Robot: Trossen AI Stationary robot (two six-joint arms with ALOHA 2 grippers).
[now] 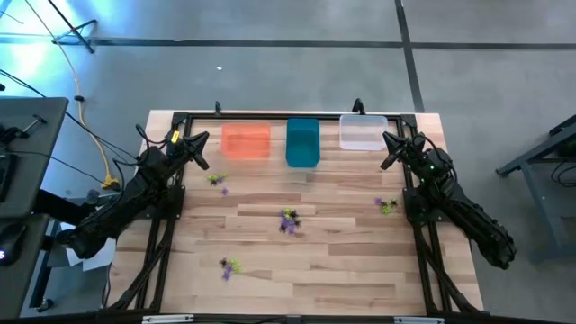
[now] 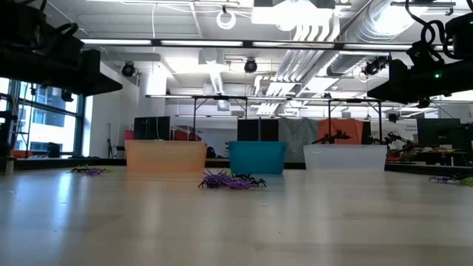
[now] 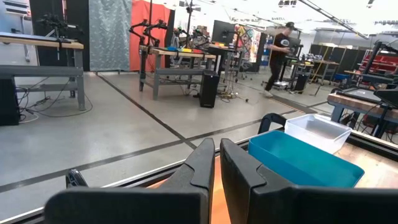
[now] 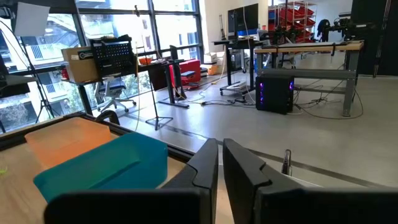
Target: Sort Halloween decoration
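Note:
Small purple, yellow-green and black Halloween decoration pieces lie in clumps on the wooden table: one near the far left [image 1: 217, 182], one in the middle [image 1: 289, 220], one at the right [image 1: 387, 206], one nearer the front [image 1: 229, 266]. In the low view the middle clump [image 2: 231, 181] lies before the bins. My left gripper [image 1: 202, 151] hangs shut beside the orange bin [image 1: 246, 141], well above the table. My right gripper [image 1: 389, 150] hangs shut beside the clear bin [image 1: 364, 132]. Each pair of fingers stands nearly together in its own wrist view, left [image 3: 217, 163] and right [image 4: 221, 163], with nothing between.
Three bins stand in a row along the far edge: orange, teal [image 1: 302, 142] and clear. A black frame [image 1: 297, 116] runs round the table's edges. Bare wood lies between the clumps. A person [image 3: 277, 56] walks far off in the room behind.

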